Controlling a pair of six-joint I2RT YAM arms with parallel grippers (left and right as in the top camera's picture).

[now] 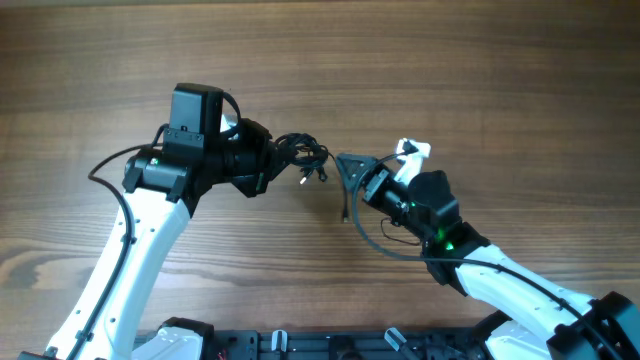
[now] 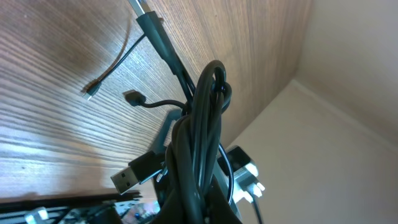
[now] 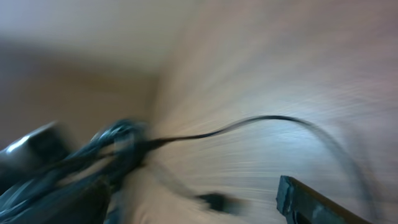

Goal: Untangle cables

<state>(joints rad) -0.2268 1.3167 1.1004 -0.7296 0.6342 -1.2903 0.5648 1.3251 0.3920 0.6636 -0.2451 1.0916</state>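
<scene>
- While the left gripper (image 1: pixel 268 160) is clamped tight on the bunch of thin black flexible cables (image 1: pixel 300 155), the bunch sits at its fingertips, near the middle of the brown wooden table (image 1: pixel 500 60).
- Just right of the bunch, the right gripper (image 1: pixel 348 170) is spread wide, holds nothing, and is the nearer free hand.
- Small plug ends (image 1: pixel 322 177) trail from the bunch toward it, so any pull would likely run left to right.

The bench (image 1: pixel 480 60) lies open beyond both arms. Between the left hand (image 1: pixel 272 158) and the right hand (image 1: pixel 343 172), the cable bundle (image 1: pixel 302 153) fills the narrow gap.
</scene>
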